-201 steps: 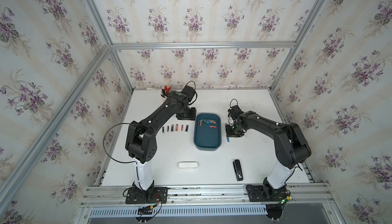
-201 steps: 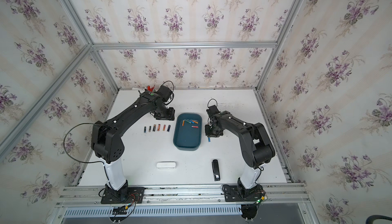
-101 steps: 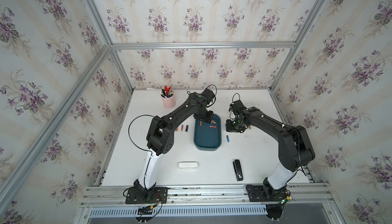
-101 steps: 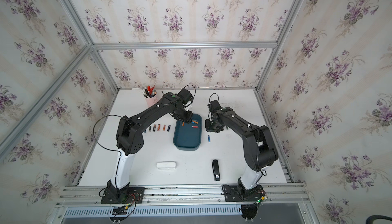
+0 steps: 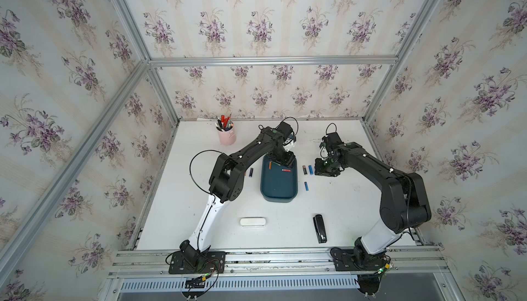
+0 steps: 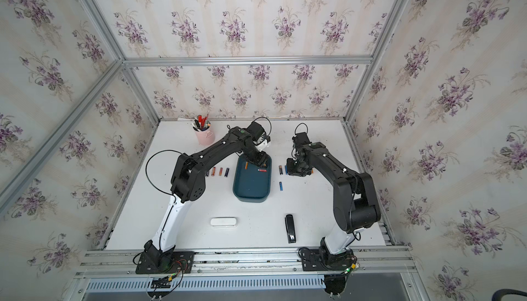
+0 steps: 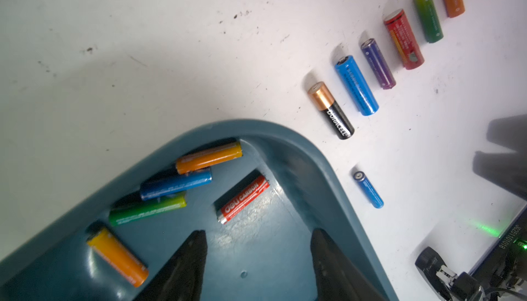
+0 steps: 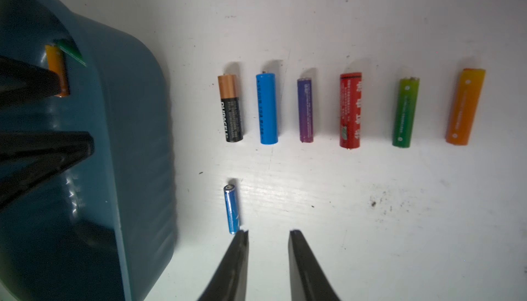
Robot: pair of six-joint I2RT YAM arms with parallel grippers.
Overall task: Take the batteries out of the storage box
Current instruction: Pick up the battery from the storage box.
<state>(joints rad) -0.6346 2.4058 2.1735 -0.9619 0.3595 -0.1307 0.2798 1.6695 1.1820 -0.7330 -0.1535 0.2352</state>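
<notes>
The dark teal storage box [image 5: 279, 184] [image 6: 251, 185] lies mid-table. In the left wrist view several batteries rest at its far end: an orange battery [image 7: 209, 157], a blue battery [image 7: 176, 184], a green battery [image 7: 148, 209], a red battery [image 7: 244, 198] and a second orange battery [image 7: 118, 256]. My left gripper [image 5: 283, 160] [image 7: 258, 232] hangs open over that end of the box floor [image 7: 256, 256], holding nothing. My right gripper [image 5: 325, 170] [image 8: 269, 231] stands right of the box over bare table, jaws a little apart and empty. A small blue battery [image 8: 231, 208] lies just beside one fingertip.
A row of several batteries [image 8: 350, 110] lies on the table right of the box, and another row of batteries [image 6: 219, 171] lies left of it. A pink pen cup [image 5: 226, 137] stands at the back. A white oblong case [image 5: 253, 222] and a black stapler [image 5: 320, 228] lie near the front.
My left arm swung right from the left battery row to over the box's far end, uncovering the pink cup. My right gripper drifted slightly right, away from the small blue battery on the table.
</notes>
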